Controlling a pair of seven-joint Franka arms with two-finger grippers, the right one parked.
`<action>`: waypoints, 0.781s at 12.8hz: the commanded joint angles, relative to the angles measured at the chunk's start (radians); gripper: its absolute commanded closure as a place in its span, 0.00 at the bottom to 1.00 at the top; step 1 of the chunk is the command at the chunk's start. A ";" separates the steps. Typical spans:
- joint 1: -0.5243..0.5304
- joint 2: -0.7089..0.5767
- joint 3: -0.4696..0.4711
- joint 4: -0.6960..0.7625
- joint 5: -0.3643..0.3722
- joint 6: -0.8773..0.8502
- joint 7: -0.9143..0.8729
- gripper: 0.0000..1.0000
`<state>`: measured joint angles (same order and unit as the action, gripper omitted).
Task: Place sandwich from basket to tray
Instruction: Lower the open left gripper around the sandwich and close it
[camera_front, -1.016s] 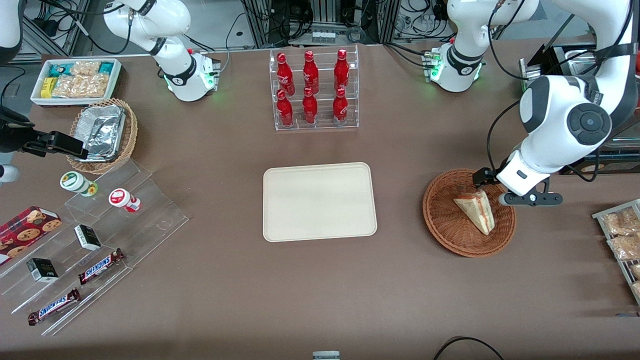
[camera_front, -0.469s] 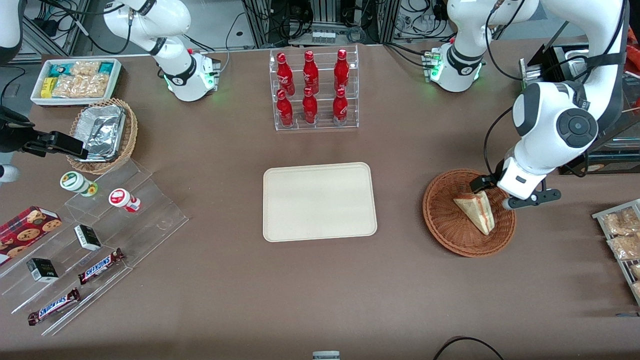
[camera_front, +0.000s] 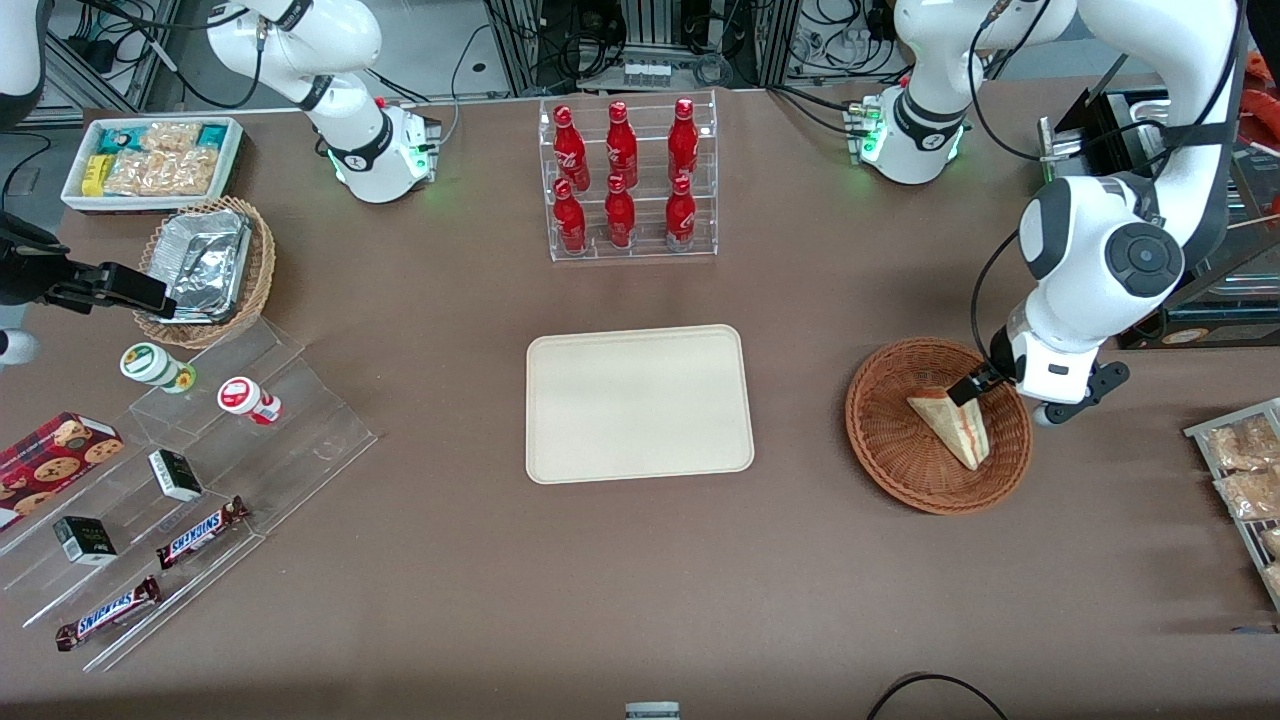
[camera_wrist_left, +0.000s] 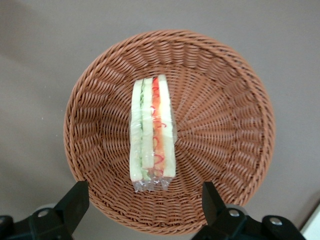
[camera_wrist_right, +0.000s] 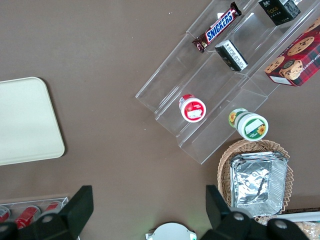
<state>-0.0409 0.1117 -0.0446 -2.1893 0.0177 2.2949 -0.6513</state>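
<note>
Parked-arm end of the desk (camera_front: 420, 560): white bin of snack packets (camera_front: 152, 160), tan wicker basket with foil containers (camera_front: 207, 268), nearer the front camera a clear stepped acrylic stand (camera_front: 200, 480) carrying two small lidded cups (camera_front: 157, 366), small dark boxes (camera_front: 175, 474), two Snickers bars (camera_front: 203, 531) and a red cookie box (camera_front: 55, 450).

Mid-desk: clear rack of six red bottles (camera_front: 624, 180), farther from the front camera than the tray (camera_front: 638, 403). Tray is cream, flat, nothing on it; well apart from the basket.

Working-arm end: basket (camera_front: 900, 450), round, reddish-brown wicker, sits on the desk. Sandwich (camera_front: 951, 425) lies in it, off-centre toward the arm's side, pointed tip toward the front camera. Wrist view shows the sandwich (camera_wrist_left: 152, 132) wrapped in clear film, cut edge up, red and green filling stripes visible, resting on the weave of the basket (camera_wrist_left: 225, 125).

End effector (camera_front: 985, 385) hangs over the basket's rim region, well above the wide end of the sandwich. In the wrist view the end effector (camera_wrist_left: 142, 200) is spread wide, one fingertip (camera_wrist_left: 75, 200) over the basket rim, the other (camera_wrist_left: 212, 200) over the inside wall, sandwich end between them with clear gaps either side. Holds nothing, no contact seen.

Trays of packed snacks (camera_front: 1245, 480) at the desk edge beside the basket.
</note>
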 joint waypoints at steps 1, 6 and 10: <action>0.007 0.031 -0.001 -0.004 -0.005 0.044 -0.031 0.00; 0.013 0.104 -0.003 0.003 -0.009 0.109 -0.033 0.00; 0.013 0.146 -0.003 0.006 -0.030 0.129 -0.034 0.00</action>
<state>-0.0317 0.2401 -0.0443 -2.1926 0.0030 2.4092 -0.6714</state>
